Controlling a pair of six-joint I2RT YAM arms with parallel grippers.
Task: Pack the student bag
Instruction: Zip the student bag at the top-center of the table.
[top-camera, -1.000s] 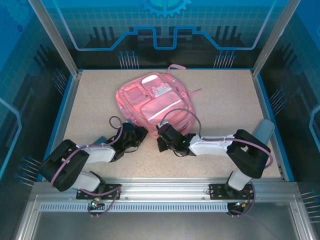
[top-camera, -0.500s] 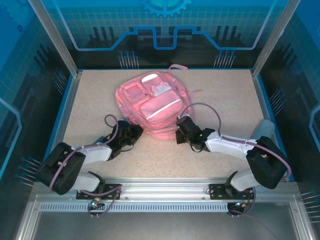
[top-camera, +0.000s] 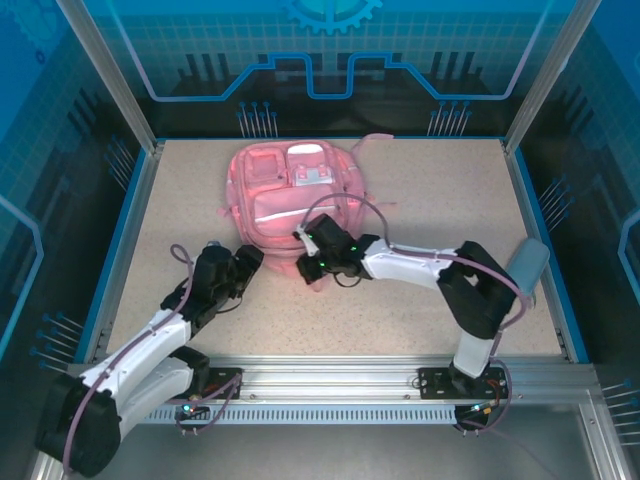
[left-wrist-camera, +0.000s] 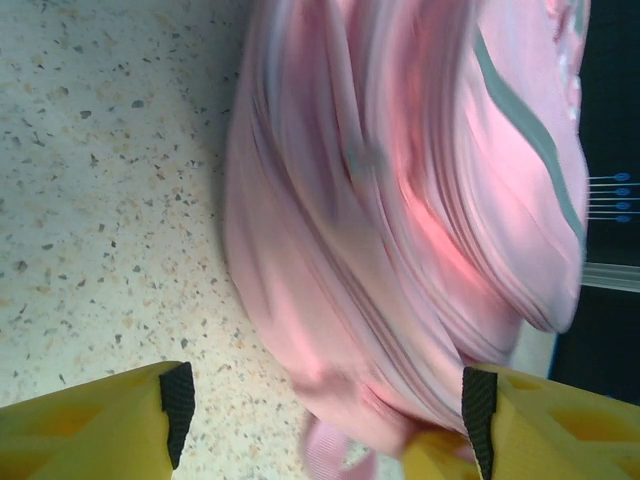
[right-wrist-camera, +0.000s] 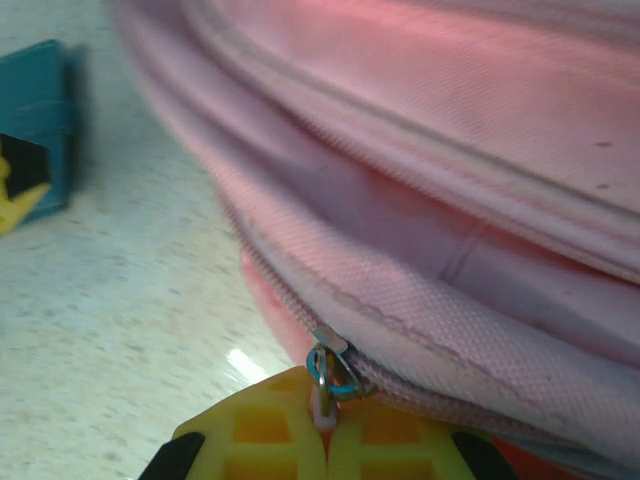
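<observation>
The student bag (top-camera: 285, 195), a big soft pink backpack, lies flat at the back middle of the table. My right gripper (top-camera: 308, 252) is at its near edge, shut on the metal zip pull (right-wrist-camera: 322, 385) of a side zip; the yellow fingers (right-wrist-camera: 270, 430) meet under the slider. My left gripper (top-camera: 243, 262) is by the bag's near-left corner, open. In the left wrist view the pink bag (left-wrist-camera: 400, 200) bulges ahead of my left gripper (left-wrist-camera: 328, 412), and a pink strap end (left-wrist-camera: 330, 450) hangs between the fingers without being pinched.
A flat teal-blue thing (right-wrist-camera: 35, 120) lies on the speckled tabletop (top-camera: 420, 200) left of the bag, next to a yellow fingertip (right-wrist-camera: 18, 185). Blue rails (top-camera: 125, 240) and glass walls edge the table.
My left gripper has opened and moved left. The bag has slid and turned towards the back left. My right gripper has moved left along the bag's near edge, still shut.
</observation>
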